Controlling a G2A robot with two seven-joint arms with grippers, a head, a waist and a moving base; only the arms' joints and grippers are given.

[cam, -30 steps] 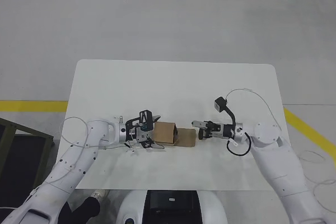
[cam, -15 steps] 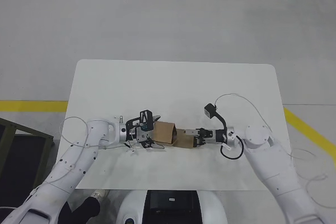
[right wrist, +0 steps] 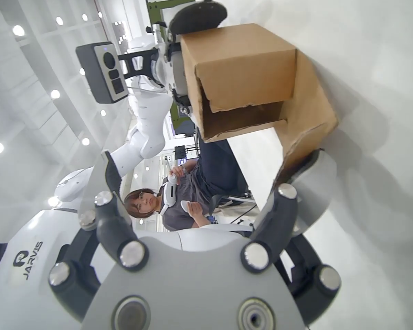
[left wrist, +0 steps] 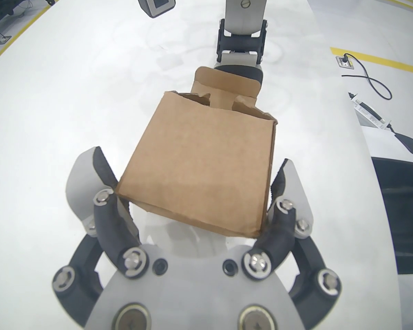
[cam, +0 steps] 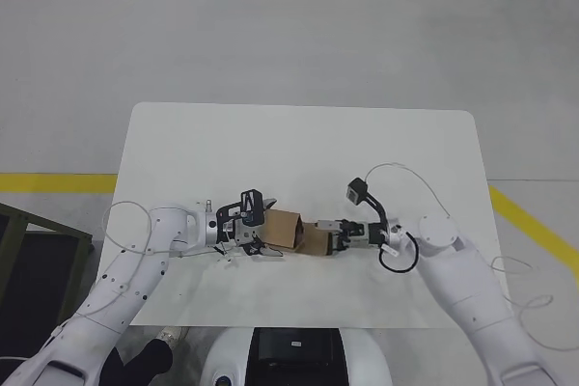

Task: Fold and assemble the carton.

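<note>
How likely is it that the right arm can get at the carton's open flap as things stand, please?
Probably yes: the open right tool is at the flap, one finger touching it; the left tool holds the carton's other end.

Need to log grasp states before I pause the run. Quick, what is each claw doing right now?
Left claw: holding one end of the carton.
Right claw: open, holding nothing, one finger against the carton's flap.
</note>
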